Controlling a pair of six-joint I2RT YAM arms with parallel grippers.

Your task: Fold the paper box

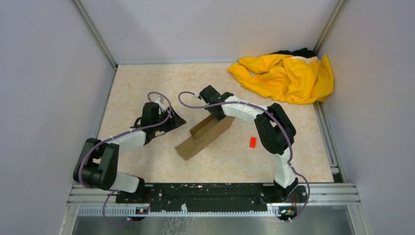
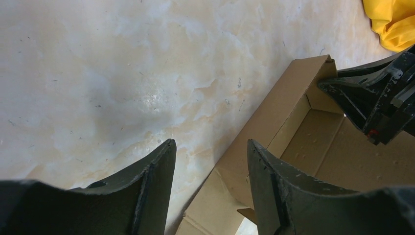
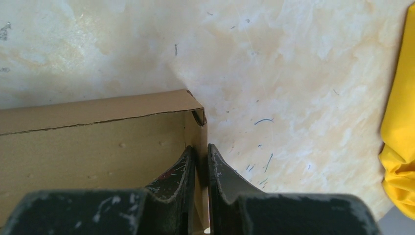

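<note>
Paper box (image 1: 205, 137), plain brown cardboard, lies near the middle of the table (image 1: 142, 88), open side up. Its long axis runs from near left to far right. A flap at the near-left end lies flat on the surface.

At the near edge, a black mounting rail (image 1: 205, 192) carries both arm bases, with a strip of bare metal sheet (image 1: 215, 225) in front of it.

The tabletop is pale beige with a marbled pattern. The wrist views show it glossy and marked with fine scratches and specks.

The left gripper (image 1: 177, 122) sits low just left of the box, its jaws moderately wide with tabletop and some of the box's cardboard showing between them. In its own view (image 2: 210, 144), the box's long left wall (image 2: 274, 117) runs just beside one finger; contact cannot be judged.

The right gripper (image 1: 215, 116) pinches the far-right end wall of the box. In the right wrist view (image 3: 199, 149), one finger (image 3: 178, 174) is inside the box and the other (image 3: 222, 174) outside, with the cardboard between them.

A small red block (image 1: 253, 142) lies on the table right of the box, apart from it.

A crumpled yellow cloth (image 1: 286, 76) fills the far-right corner, with something dark (image 1: 296, 51) behind it.

Plain pale grey walls (image 1: 205, 29) enclose the left, far and right sides, joined by aluminium frame posts (image 1: 95, 32).
</note>
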